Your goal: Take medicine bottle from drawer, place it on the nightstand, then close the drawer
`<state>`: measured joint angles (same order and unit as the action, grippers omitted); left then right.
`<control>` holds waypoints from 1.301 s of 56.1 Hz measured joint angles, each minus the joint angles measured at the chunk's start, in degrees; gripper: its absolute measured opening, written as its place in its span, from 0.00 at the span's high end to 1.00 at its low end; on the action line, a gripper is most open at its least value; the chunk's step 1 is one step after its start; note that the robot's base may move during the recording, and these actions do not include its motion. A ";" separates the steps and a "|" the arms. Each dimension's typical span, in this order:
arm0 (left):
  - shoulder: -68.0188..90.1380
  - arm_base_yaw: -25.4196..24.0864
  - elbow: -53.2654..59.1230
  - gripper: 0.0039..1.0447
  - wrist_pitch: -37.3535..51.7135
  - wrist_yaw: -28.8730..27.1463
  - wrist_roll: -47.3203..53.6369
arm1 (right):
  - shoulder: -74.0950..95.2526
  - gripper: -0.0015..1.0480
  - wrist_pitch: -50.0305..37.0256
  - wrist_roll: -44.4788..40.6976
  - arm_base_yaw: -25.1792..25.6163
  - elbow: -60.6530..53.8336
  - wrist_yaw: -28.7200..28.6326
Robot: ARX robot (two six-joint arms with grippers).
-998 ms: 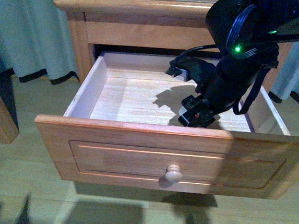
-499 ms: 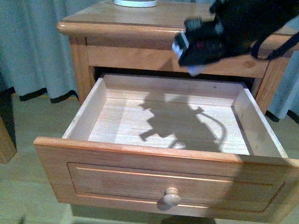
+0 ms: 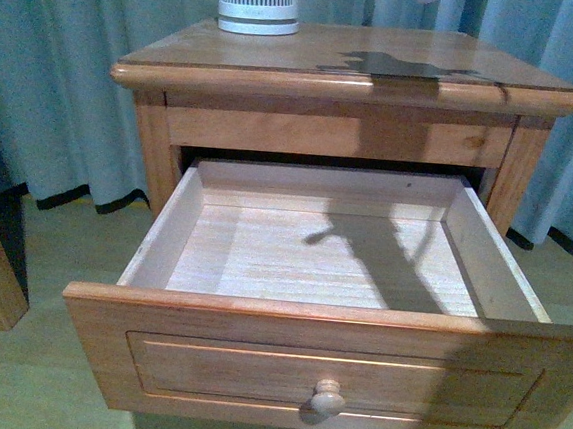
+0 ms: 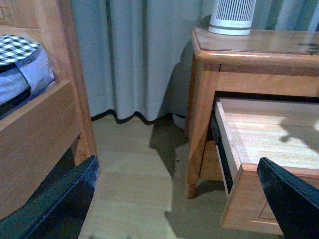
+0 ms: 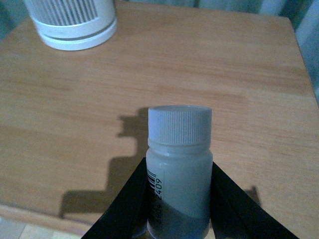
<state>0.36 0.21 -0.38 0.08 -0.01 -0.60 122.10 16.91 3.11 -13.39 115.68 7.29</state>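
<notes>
Right gripper [image 5: 178, 201] pinches the medicine bottle [image 5: 178, 159] lengthwise between its fingers [image 5: 124, 204], cap outward, over the nightstand [image 5: 149, 74].

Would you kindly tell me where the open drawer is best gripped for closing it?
Grip the round knob low on the drawer front, coming straight from the front. It is the only part that sticks out of the flat panel. The left claw is open and free; the right claw holds the bottle.
</notes>
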 joint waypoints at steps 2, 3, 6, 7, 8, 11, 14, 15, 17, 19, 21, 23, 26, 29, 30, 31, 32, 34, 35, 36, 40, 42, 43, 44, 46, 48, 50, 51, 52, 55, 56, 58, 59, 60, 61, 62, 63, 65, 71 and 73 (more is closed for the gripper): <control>0.00 0.00 0.00 0.06 0.00 -0.02 0.00 | 1.68 0.72 0.07 0.81 -0.48 1.25 0.44; 0.00 -0.02 0.00 0.06 0.00 -0.02 0.00 | 2.82 0.72 0.28 1.09 -0.90 2.21 0.90; 0.00 0.00 0.00 0.06 0.00 0.00 0.00 | 5.84 0.72 0.52 2.12 -2.08 4.87 1.62; 0.00 0.00 0.00 0.06 0.00 0.00 0.00 | 6.45 0.72 0.52 2.16 -2.32 5.44 1.73; 0.00 0.00 0.00 0.06 0.00 0.00 0.00 | 7.61 0.72 0.61 2.32 -2.84 6.64 1.99; 0.00 0.00 0.00 0.06 0.00 -0.02 0.00 | 10.45 0.72 0.79 2.27 -4.13 9.57 3.21; 0.00 -0.02 0.00 0.06 0.00 -0.02 0.00 | 12.76 0.72 0.74 2.08 -5.22 12.48 3.78; 0.00 0.00 0.00 0.06 0.00 0.00 0.00 | 13.68 0.72 0.74 1.92 -5.70 13.55 4.46; 0.00 0.00 0.00 0.06 0.00 -0.02 0.00 | 14.91 0.72 0.79 1.68 -6.29 15.21 4.48; 0.00 -0.02 0.00 0.06 0.00 -0.02 0.00 | 16.00 0.72 0.79 1.27 -6.86 16.87 4.85; 0.00 0.00 0.00 0.06 0.00 -0.02 0.00 | 16.85 0.72 0.83 0.72 -7.32 18.34 5.11; 0.00 -0.02 0.00 0.06 0.00 -0.02 0.00 | 17.97 0.66 1.07 0.09 -7.74 20.46 5.62; 0.00 -0.02 0.00 0.06 0.00 -0.02 0.00 | 18.93 0.54 0.63 -0.79 -7.96 23.04 6.73; 0.00 0.00 0.00 0.06 0.00 -0.02 0.00 | 18.97 0.46 -0.26 -0.83 -7.87 23.58 7.15; 0.00 0.00 0.00 0.06 0.00 -0.02 0.00 | 18.95 0.44 -0.57 -0.96 -7.82 23.61 7.30; 0.00 -0.02 0.00 0.06 0.00 -0.02 0.00 | 18.82 0.41 -1.31 -1.16 -7.74 23.56 7.54; 0.00 -0.02 0.00 0.06 0.00 -0.02 0.00 | 18.62 0.38 -2.19 -1.27 -7.69 23.32 7.78; 0.00 0.00 0.00 0.06 0.00 -0.02 0.00 | 18.12 0.33 -3.56 -1.49 -7.50 22.56 7.98; 0.00 -0.02 0.00 0.06 0.00 -0.02 0.00 | 17.64 0.30 -4.61 -1.49 -7.39 21.73 7.98; 0.00 -0.02 0.00 0.06 0.00 0.00 0.00 | 17.33 0.28 -5.09 -1.49 -7.34 21.27 7.98; 0.00 0.00 0.00 0.06 0.00 0.00 0.00 | 14.53 0.17 -8.61 -1.73 -7.04 16.90 7.56; 0.00 0.00 0.00 0.06 0.00 -0.02 0.00 | 12.22 0.11 -10.86 -1.73 -6.88 13.57 6.84; 0.00 -0.02 0.00 0.06 0.00 -0.02 0.00 | 11.54 0.10 -11.41 -1.73 -6.86 12.68 6.67; 0.00 0.00 0.00 0.06 0.00 -0.02 0.00 | 10.12 0.07 -12.39 -1.68 -6.82 10.86 6.27; 0.00 -0.02 0.00 0.06 0.00 0.00 0.00 | 7.80 0.05 -13.77 -1.51 -6.71 7.98 5.40; 0.00 0.00 0.00 0.06 0.00 -0.02 0.00 | 4.11 0.07 -15.56 -1.31 -6.60 3.74 4.20; 0.00 -0.02 0.00 0.06 0.00 -0.02 0.00 | 1.11 0.07 -16.81 -0.98 -6.56 0.48 3.34; 0.00 0.00 0.00 0.06 0.00 -0.02 0.00 | -1.01 0.07 -17.68 -0.76 -6.51 -1.79 2.60; 0.00 0.00 0.00 0.06 0.00 -0.02 0.00 | -3.21 0.07 -18.51 -0.42 -6.45 -4.13 1.84; 0.00 -0.02 0.00 0.06 0.00 -0.02 0.00 | -8.96 0.07 -20.46 0.61 -6.29 -10.16 0.17; 0.00 0.00 0.00 0.06 0.00 -0.02 0.00 | -11.45 0.07 -21.18 1.25 -6.23 -12.76 -0.39; 0.00 0.00 0.00 0.06 0.00 -0.02 0.00 | -15.08 0.07 -22.05 2.16 -6.16 -16.65 -1.31; 0.00 0.00 0.00 0.06 0.00 -0.02 0.00 | -17.53 0.07 -22.64 2.60 -6.10 -19.30 -1.77; 0.00 0.00 0.00 0.06 0.00 -0.02 0.00 | -19.96 0.07 -23.26 3.02 -6.01 -22.01 -2.25; 0.00 -0.02 0.00 0.06 0.00 -0.02 0.00 | -22.34 0.07 -23.67 3.74 -5.86 -24.74 -2.78; 0.00 0.00 0.00 0.06 0.00 -0.02 0.00 | -24.74 0.08 -24.00 4.44 -5.77 -27.52 -2.95; 0.00 -0.02 0.00 0.06 0.00 -0.02 0.00 | -27.10 0.11 -24.35 4.96 -5.68 -30.42 -2.91; 0.00 0.00 0.00 0.06 0.00 -0.02 0.00 | -30.60 0.16 -24.96 5.27 -5.46 -34.84 -2.93; 0.00 0.00 0.00 0.06 0.00 -0.02 0.00 | -42.23 0.34 -25.94 7.34 -4.83 -50.84 -3.02; 0.00 -0.02 0.00 0.06 0.00 -0.02 0.00 | -46.03 0.40 -26.03 7.87 -4.74 -56.41 -2.49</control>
<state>0.36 0.19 -0.38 0.08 -0.03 -0.60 76.07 -9.13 10.98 -18.13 59.27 4.80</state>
